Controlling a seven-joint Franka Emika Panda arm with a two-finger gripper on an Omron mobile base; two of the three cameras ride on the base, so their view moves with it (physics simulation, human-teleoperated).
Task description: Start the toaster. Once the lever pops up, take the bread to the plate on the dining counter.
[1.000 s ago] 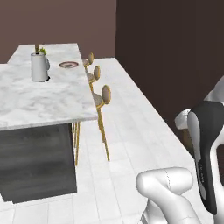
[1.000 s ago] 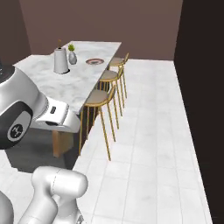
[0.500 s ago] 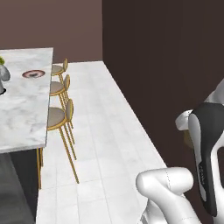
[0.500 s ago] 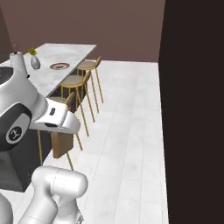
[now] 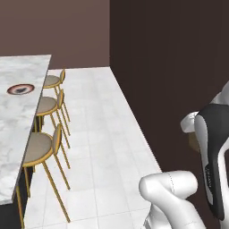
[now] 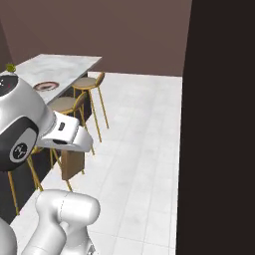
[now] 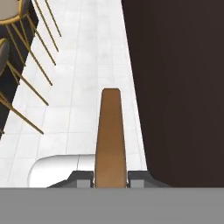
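My gripper is shut on the bread, a brown toast slice seen edge-on between the fingertips. From the right base view the bread hangs below the white hand over the floor, beside the stools. The plate, round with a reddish rim and dark centre, lies on the white marble dining counter well ahead of the hand and to its left. That plate and the counter show again at the left of the right base view. The toaster and the lever are out of view.
Three tan stools on gold legs line the counter's near side, also in the right base view. A tall dark wall rises close on the right. White tiled floor runs between the stools and the wall.
Both base views have swung with the base: the counter, plate and stools slid towards the left edge and the dark wall grew at the right. The bread stays in the shut gripper.
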